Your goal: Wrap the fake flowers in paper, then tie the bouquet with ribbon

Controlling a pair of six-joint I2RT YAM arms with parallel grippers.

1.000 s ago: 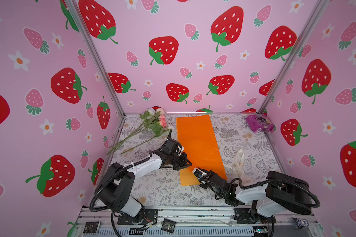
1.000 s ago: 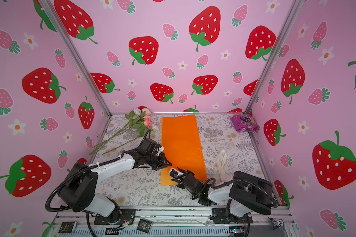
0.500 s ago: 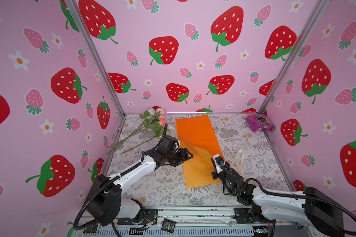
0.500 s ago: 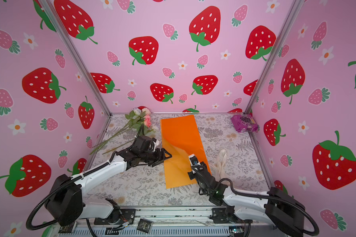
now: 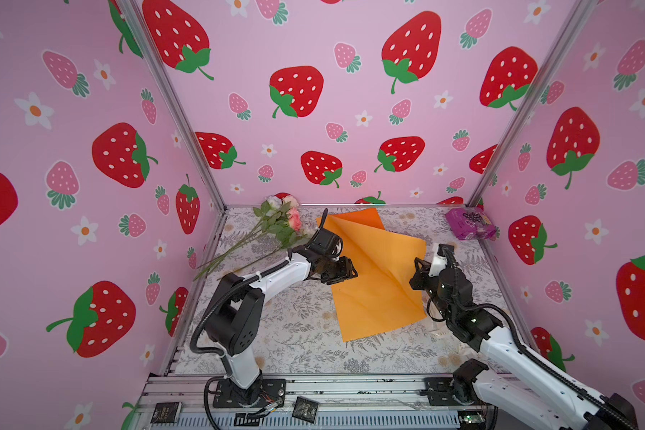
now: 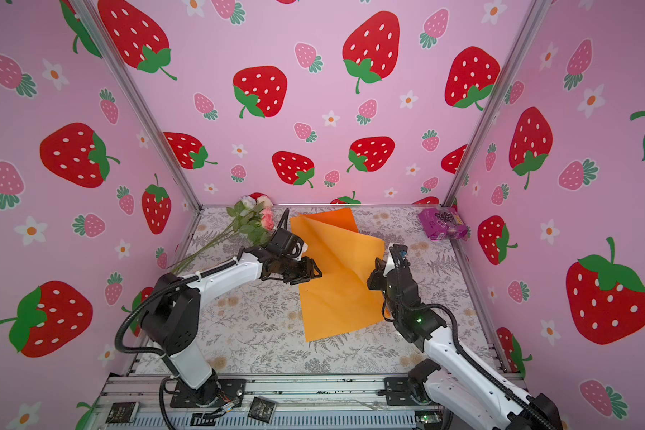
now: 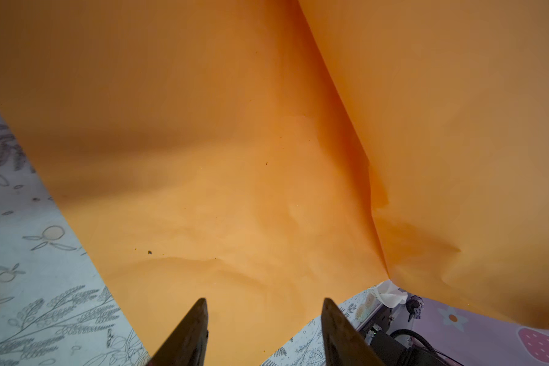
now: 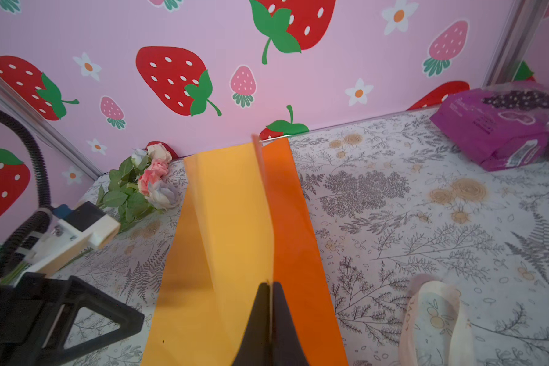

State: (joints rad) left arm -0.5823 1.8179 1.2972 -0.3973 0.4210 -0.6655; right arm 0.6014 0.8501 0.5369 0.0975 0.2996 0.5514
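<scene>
Purple packet [image 5: 469, 224], label illegible, apart from orange wrapping paper [image 5: 377, 283]

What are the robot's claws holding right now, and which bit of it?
The right claw pinches the paper by its raised side edge. The left claw is open above the paper and holds nothing.
</scene>
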